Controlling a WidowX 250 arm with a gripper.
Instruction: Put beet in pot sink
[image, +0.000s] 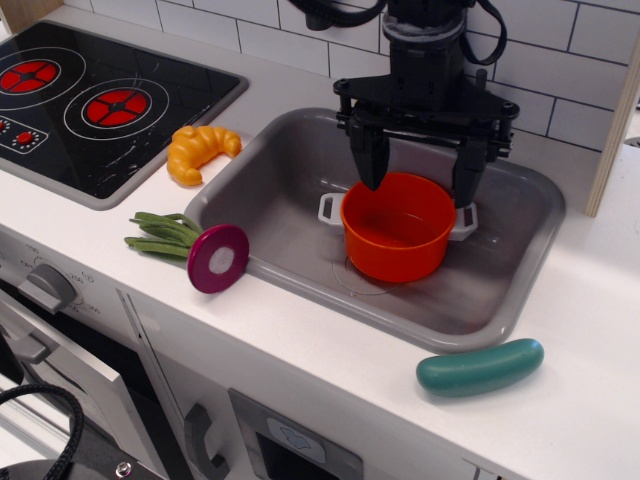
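The beet (217, 258) lies on the white counter just left of the sink (300, 170), its magenta cut face with pale centre turned toward the camera and its green stems (160, 232) pointing left. The orange-red pot (398, 226) stands upright and empty in the grey sink, with small white handles on its sides. My gripper (418, 186) hangs open above the far rim of the pot, one black finger at each side of it, holding nothing. The beet is well to the left of the gripper.
A yellow croissant (198, 150) lies on the counter between the black stove top (90, 100) and the sink. A teal cucumber-like cylinder (480, 367) lies on the counter in front of the sink's right corner. A white tiled wall stands behind.
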